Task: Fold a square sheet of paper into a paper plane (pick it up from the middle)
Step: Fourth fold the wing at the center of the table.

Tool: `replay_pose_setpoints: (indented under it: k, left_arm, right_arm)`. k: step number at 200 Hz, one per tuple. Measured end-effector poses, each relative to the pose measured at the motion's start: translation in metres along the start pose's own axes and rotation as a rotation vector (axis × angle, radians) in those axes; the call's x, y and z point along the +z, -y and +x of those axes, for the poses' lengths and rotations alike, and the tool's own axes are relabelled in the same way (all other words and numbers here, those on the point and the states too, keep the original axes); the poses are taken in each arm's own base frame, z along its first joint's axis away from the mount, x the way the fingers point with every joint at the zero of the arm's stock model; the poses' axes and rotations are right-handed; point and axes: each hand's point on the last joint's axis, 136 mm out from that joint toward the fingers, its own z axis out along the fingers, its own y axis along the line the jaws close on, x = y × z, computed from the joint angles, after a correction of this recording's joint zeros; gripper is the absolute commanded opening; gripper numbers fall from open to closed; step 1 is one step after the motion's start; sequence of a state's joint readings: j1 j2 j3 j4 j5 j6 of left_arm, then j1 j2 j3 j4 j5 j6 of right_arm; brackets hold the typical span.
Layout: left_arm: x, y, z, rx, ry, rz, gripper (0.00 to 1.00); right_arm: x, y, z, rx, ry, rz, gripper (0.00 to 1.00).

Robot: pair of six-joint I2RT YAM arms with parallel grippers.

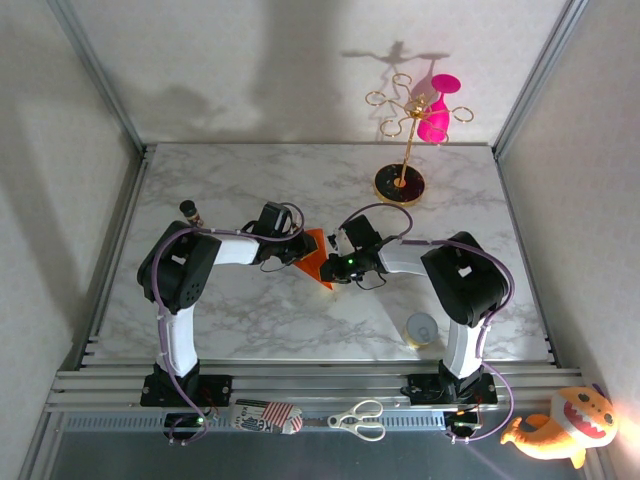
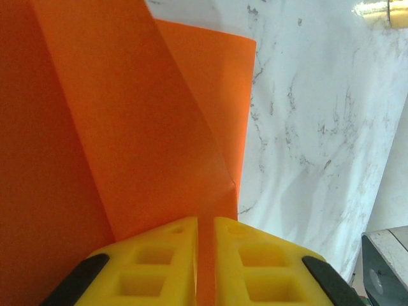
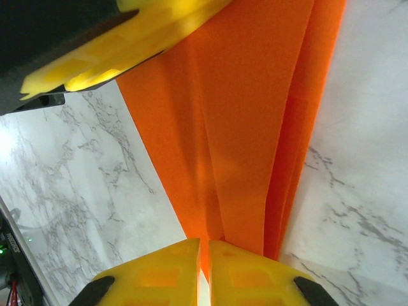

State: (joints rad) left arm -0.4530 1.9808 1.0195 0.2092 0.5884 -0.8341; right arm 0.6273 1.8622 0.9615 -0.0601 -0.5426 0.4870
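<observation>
While left claw (image 2: 205, 223) and right claw (image 3: 204, 245) rest slightly open on orange paper (image 2: 127, 127), lengthwise folds overlap.

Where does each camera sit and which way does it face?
Top external: above and behind, looking down on the marble table; left arm and right arm show.
Left wrist: on that wrist, looking along the left gripper slightly open over the orange paper.
Right wrist: likewise along the right gripper; the left gripper's finger shows above.
Shared: both wrist views see that paper.
</observation>
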Motion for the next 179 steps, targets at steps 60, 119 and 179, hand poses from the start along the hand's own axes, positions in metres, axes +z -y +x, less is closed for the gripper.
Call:
replay_pose_setpoints:
  k: [60,119,179]
  left_arm:
    - [0.000,0.000,0.000,-0.002,0.000,-0.004,0.15]
    - [0.001,0.000,-0.001,-0.002,-0.001,-0.004,0.15]
    - [0.001,0.000,-0.001,-0.003,-0.002,-0.005,0.15]
  right_arm:
    - [-0.007,-0.001,0.007,0.003,-0.004,0.002,0.14]
    - [-0.005,0.004,0.015,0.017,-0.017,0.009,0.14]
    - [-0.009,0.002,0.015,0.013,-0.012,0.006,0.14]
